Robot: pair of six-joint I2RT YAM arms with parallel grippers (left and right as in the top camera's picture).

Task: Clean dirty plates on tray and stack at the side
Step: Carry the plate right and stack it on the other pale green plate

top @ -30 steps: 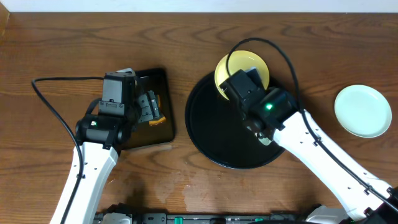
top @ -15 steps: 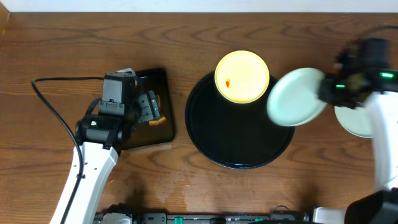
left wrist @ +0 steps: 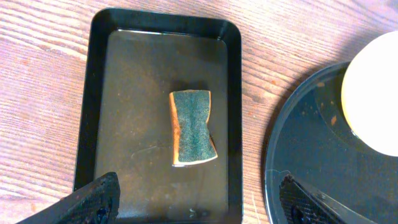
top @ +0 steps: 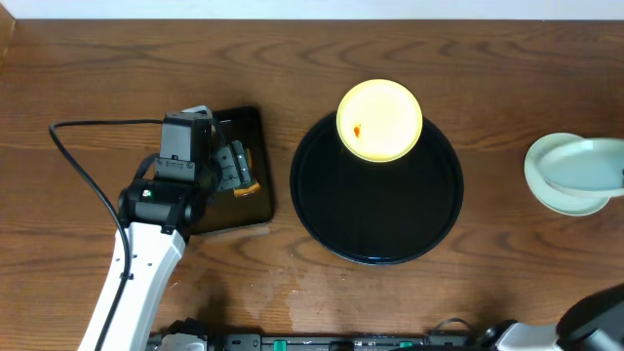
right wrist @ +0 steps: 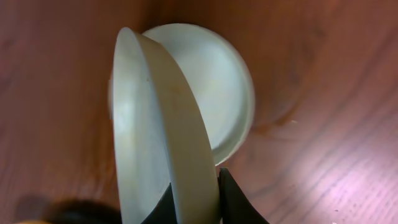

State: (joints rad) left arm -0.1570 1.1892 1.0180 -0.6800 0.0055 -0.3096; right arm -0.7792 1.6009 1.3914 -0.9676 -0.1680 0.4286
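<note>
Right wrist view: level it, then lower

Right claw [right wrist: 193, 208] pinches the rim of one mint plate [right wrist: 155, 124], which is tilted steeply and directly over the second mint plate [right wrist: 217, 87] lying flat on the table [right wrist: 323, 155]. Levelling and lowering should stack it. Left claw [left wrist: 199, 199] hangs spread above the sponge [left wrist: 193, 127]. Farther off, the yellow plate [top: 379, 119], smeared orange, sits on the round tray [top: 370, 229].

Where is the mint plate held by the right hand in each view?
Overhead: held mint plate at right edge, over the resting mint plate.
Left wrist: not in it.
Right wrist: held mint plate centre-left, edge-on, in the right hand.
Shared landmark, overhead and right wrist: resting mint plate.
</note>
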